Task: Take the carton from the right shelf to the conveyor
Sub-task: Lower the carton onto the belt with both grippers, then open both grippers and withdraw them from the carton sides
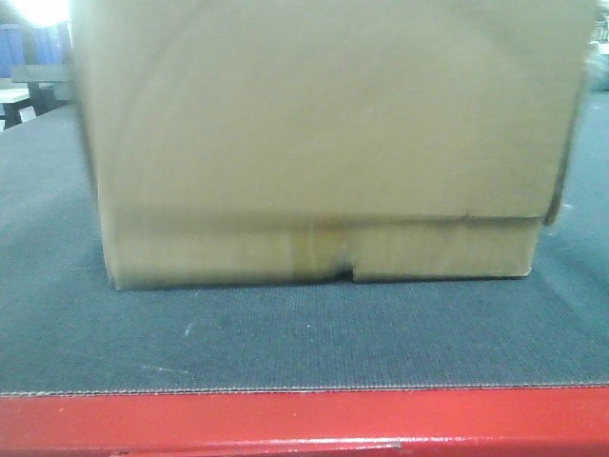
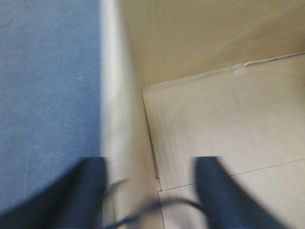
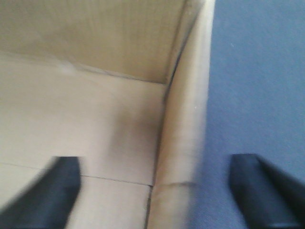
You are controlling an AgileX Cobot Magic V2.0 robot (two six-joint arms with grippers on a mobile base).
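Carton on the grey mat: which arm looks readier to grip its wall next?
Left, marginally. The left hand straddles the carton wall with its outer finger nearly against it; the right hand also straddles a wall, but its fingers stand wider apart. Both are open.

Left gripper (image 2: 150,167) astride carton (image 2: 121,124) wall, jaws apart

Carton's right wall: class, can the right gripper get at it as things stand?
Probably yes: the open right gripper straddles the carton wall, one finger inside, one outside, nothing between.
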